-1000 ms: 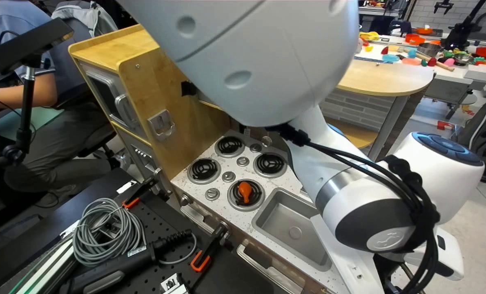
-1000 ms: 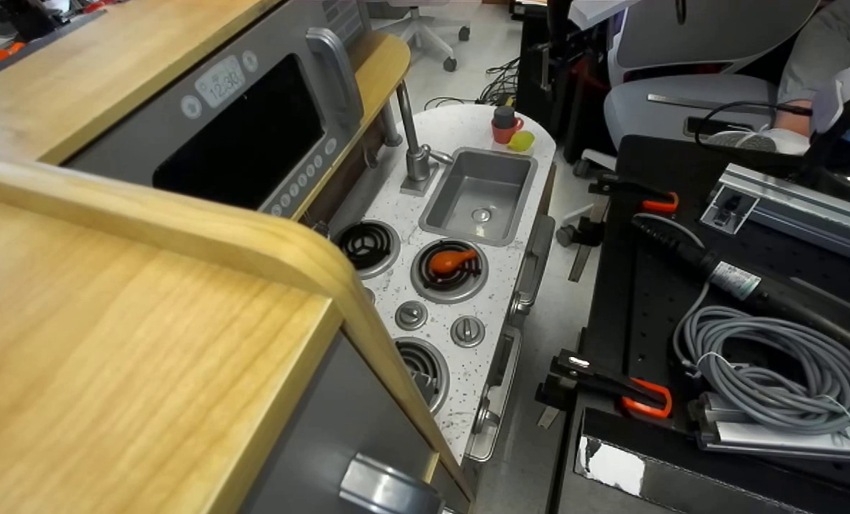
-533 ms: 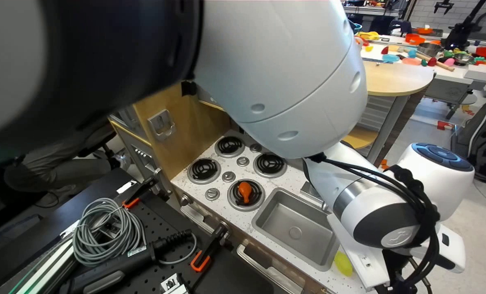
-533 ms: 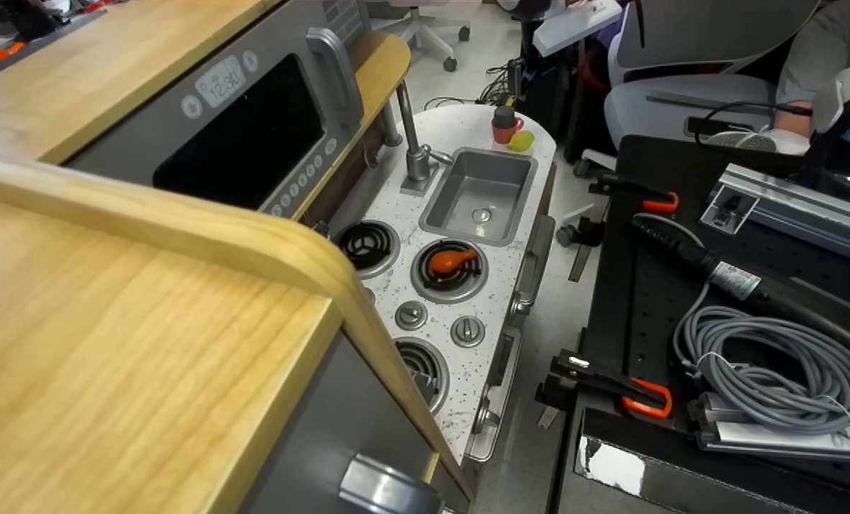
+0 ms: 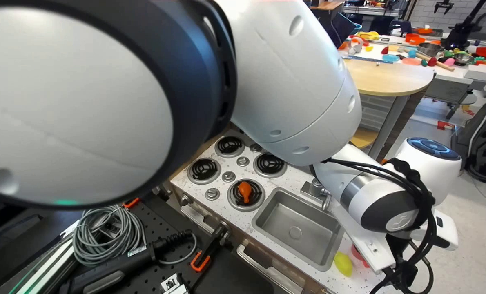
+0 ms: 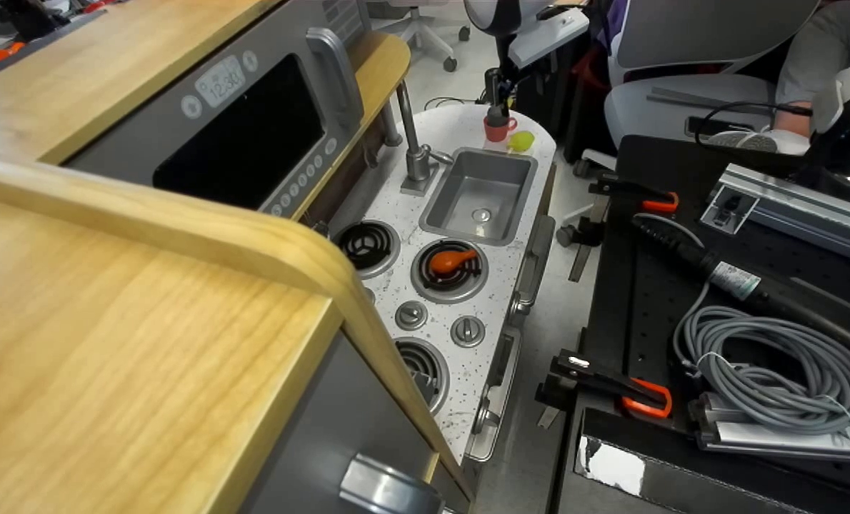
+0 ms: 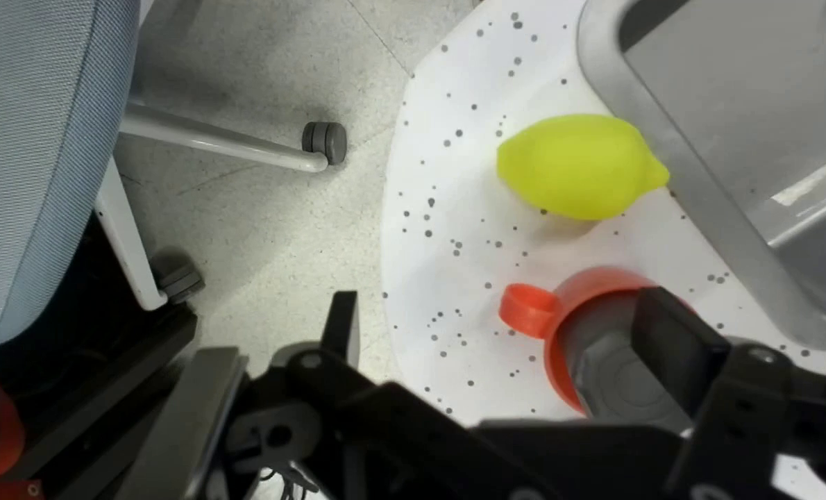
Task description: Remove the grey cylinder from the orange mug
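The orange mug (image 7: 556, 361) stands on the speckled counter near its rounded end, also visible in an exterior view (image 6: 496, 130) and partly hidden by the arm in an exterior view (image 5: 356, 252). The grey cylinder (image 7: 622, 382) sits in the mug and shows as a dark round top, partly covered by a finger; in an exterior view it sticks up above the rim (image 6: 497, 114) and looks slightly tilted. My gripper (image 7: 509, 337) is open wide. In the wrist view, its right finger overlaps the cylinder and mug; its left finger appears over the floor. Whether the finger touches the cylinder, I cannot tell.
A yellow lemon-shaped piece (image 7: 579, 167) lies beside the mug, close to the steel sink (image 6: 531, 171). A faucet (image 6: 418, 164) stands behind the sink. An orange drumstick-shaped thing (image 6: 450, 262) lies on a burner. A chair (image 7: 38, 139) stands beyond the counter edge.
The arm has come down and over to the mug, with the gripper now at the cylinder. The mug and cylinder have shifted slightly left in an exterior view, and the cylinder looks more tilted.
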You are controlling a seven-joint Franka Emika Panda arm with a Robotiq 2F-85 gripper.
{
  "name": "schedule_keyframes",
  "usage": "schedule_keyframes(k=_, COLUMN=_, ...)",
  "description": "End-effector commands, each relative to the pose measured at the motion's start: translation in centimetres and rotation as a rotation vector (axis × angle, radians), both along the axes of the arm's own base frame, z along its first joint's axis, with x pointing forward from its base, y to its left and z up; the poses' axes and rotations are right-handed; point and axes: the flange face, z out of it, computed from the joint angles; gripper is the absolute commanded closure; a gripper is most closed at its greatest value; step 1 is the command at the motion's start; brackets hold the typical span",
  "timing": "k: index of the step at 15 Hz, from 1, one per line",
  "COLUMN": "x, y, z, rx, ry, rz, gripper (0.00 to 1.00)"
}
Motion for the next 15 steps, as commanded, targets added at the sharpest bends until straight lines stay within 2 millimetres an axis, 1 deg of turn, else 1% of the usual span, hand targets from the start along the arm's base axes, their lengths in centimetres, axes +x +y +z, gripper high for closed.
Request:
schedule_keyframes(k=1, x=1.9, y=0.3, z=0.4, rx=0.041, ry=0.025, rz=0.075, gripper=0.00)
schedule_keyframes(k=6, x=3.4, y=0.9, z=1.1, rx=0.075, ry=0.044, rz=0.158, gripper=0.00)
schedule_keyframes(k=9, x=3.8, y=0.9, z=0.6, rx=0.050, ry=0.063, rz=0.200, gripper=0.00)
schedule_keyframes(k=12, x=4.1, y=1.1, z=-0.7, rx=0.020, ry=0.085, rz=0.241, gripper=0.00)
schedule_keyframes(k=15, x=4.9, y=2.0, z=-2.1, rx=-0.018, ry=0.111, rz=0.316, gripper=0.00)
